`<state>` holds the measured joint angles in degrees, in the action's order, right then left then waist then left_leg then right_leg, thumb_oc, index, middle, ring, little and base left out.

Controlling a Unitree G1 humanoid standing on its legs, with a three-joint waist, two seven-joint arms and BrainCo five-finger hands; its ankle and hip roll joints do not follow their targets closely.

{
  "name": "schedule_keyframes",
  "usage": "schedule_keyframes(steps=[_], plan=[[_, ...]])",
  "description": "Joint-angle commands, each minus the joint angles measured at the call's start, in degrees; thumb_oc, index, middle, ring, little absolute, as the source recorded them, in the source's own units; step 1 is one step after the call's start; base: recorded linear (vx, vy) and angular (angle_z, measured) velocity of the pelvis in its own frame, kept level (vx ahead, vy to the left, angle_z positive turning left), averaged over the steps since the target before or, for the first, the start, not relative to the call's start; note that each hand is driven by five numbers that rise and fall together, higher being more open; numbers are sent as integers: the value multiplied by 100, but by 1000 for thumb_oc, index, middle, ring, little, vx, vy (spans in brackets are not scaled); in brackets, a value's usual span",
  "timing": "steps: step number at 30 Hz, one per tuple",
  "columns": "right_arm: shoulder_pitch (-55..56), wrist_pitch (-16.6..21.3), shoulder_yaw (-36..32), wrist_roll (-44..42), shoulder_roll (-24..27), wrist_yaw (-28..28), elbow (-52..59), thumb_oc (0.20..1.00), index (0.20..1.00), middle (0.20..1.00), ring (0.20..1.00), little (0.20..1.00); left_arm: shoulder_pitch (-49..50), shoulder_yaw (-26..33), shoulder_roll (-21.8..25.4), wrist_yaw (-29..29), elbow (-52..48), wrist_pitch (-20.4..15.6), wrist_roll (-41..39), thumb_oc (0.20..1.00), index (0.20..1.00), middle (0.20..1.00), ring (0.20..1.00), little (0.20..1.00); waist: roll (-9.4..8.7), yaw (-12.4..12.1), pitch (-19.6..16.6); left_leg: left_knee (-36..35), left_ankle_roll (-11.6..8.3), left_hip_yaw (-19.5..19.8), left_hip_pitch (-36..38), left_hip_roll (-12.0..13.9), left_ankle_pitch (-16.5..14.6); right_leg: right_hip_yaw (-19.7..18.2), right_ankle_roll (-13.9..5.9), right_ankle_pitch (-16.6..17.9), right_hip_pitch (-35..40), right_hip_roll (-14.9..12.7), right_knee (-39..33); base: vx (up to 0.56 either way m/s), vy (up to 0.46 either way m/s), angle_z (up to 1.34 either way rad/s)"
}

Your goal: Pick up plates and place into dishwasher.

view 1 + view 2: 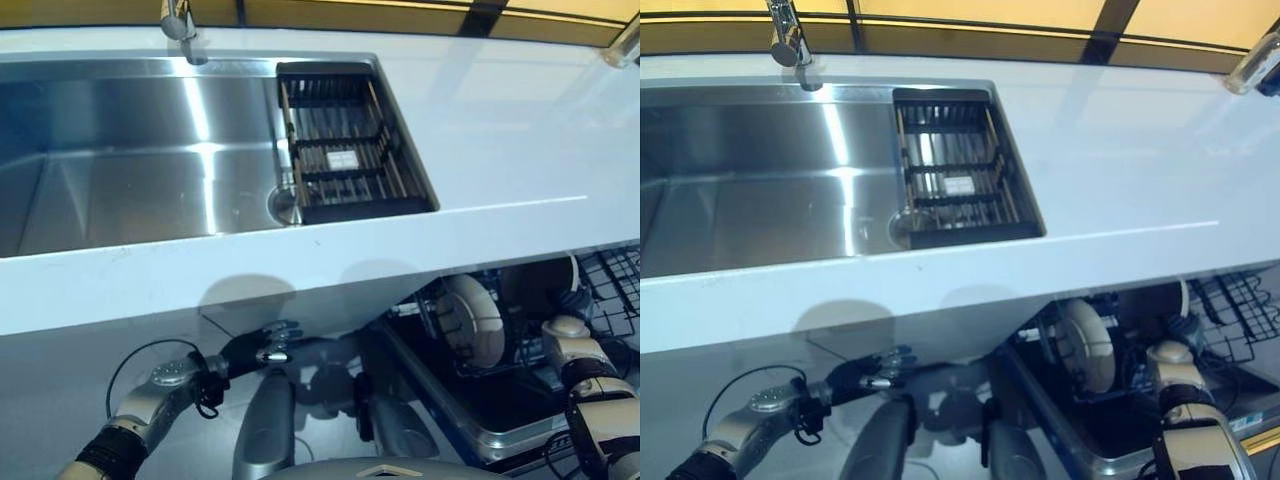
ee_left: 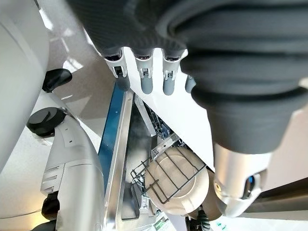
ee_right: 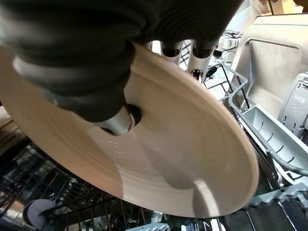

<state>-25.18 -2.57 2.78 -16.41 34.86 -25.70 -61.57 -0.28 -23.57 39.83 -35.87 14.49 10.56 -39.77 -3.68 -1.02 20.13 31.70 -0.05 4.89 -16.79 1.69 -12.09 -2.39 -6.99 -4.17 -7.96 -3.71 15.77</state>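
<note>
I am pinching a round cream ceramic plate (image 3: 159, 144) in my right hand (image 3: 115, 118), thumb on its face, over the black wire dishwasher rack (image 3: 72, 211). It could clip the wires and slip. My left hand (image 1: 262, 346), fingers relaxed, is hanging under the white counter (image 1: 500, 150).

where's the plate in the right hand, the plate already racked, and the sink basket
plate in the right hand (image 3: 192, 144), right wrist view, its broad face
racked plate (image 1: 478, 320), left eye view, its upright face
sink basket (image 1: 350, 205), left eye view, its near rim
</note>
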Motion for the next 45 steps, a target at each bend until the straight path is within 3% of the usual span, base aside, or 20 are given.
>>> schedule_keyframes(steps=[1,13,28,30,45], plan=[[-131,-3,220,-55,-81,78,-190,200,200,200,200,200,48,-67,173,-46,-629,-94,-305,1000,1000,1000,1000,1000,175,-225,-80,-490,410,-170,112,122,143,-171,-224,1039,-196,38,-436,9,-37,1],[-79,-118,328,285,-19,-26,-100,200,200,200,200,200,87,-44,300,-51,-727,-84,-378,1000,1000,1000,1000,1000,156,-223,-140,-557,376,-211,117,156,180,-207,-221,1040,-75,67,-561,-3,-8,0],[129,-382,234,555,35,106,-210,213,213,213,213,213,465,151,85,-150,-909,376,45,1000,1000,1000,1000,1000,127,-300,-568,-582,368,-331,360,256,53,-252,-239,981,229,126,-727,54,-32,-1],[185,-398,217,619,28,68,-199,1000,1000,1000,1000,1000,510,135,61,-146,-935,411,60,1000,1000,1000,1000,1000,139,-304,-635,-607,371,-366,422,262,39,-259,-251,973,280,123,-756,82,-13,-4],[297,-527,144,768,38,-101,-84,1000,1000,1000,1000,1000,620,21,105,-177,-940,563,4,1000,1000,1000,1000,1000,267,-272,-887,-568,365,-528,529,308,-2,-327,-310,961,450,84,-832,17,-4,-4]])
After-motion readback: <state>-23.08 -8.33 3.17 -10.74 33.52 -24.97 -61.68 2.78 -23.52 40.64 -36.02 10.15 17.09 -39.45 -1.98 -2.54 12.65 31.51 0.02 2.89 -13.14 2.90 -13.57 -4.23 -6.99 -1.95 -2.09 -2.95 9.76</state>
